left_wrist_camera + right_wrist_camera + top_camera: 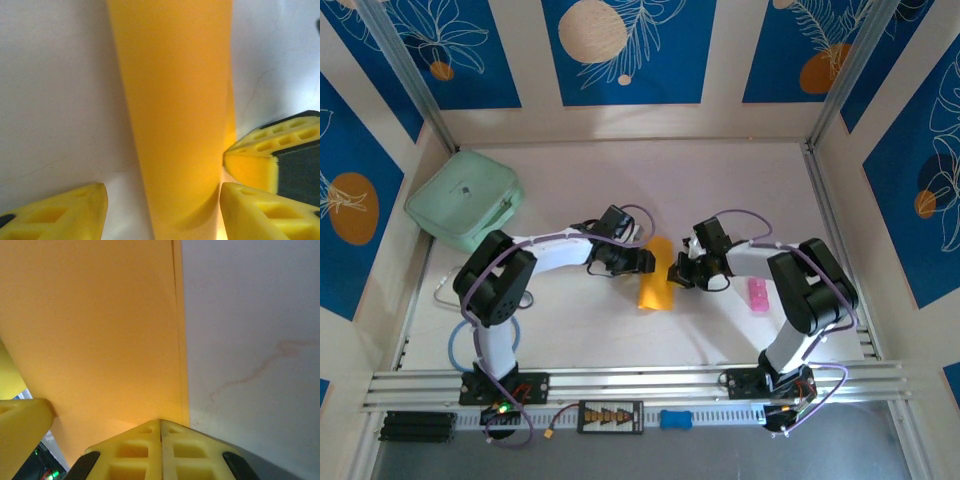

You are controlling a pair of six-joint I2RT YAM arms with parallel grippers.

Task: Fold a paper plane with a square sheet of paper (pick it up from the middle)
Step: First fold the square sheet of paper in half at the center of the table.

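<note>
surface (720,180): white | paper (656,280): narrow folded orange-yellow strip lying mid-surface | left end effector (642,260): spread, straddling strip | right end effector (676,272): pressed together at strip's edge | step: likely creasing fold | next: 1 tip pins, other lifts flap.

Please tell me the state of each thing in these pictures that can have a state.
Orange-yellow paper sheet: folded into a narrow strip.
Left gripper: open, astride the paper.
Right gripper: shut, at the paper's long edge.
Mint-green soft case: closed, lying flat.
</note>
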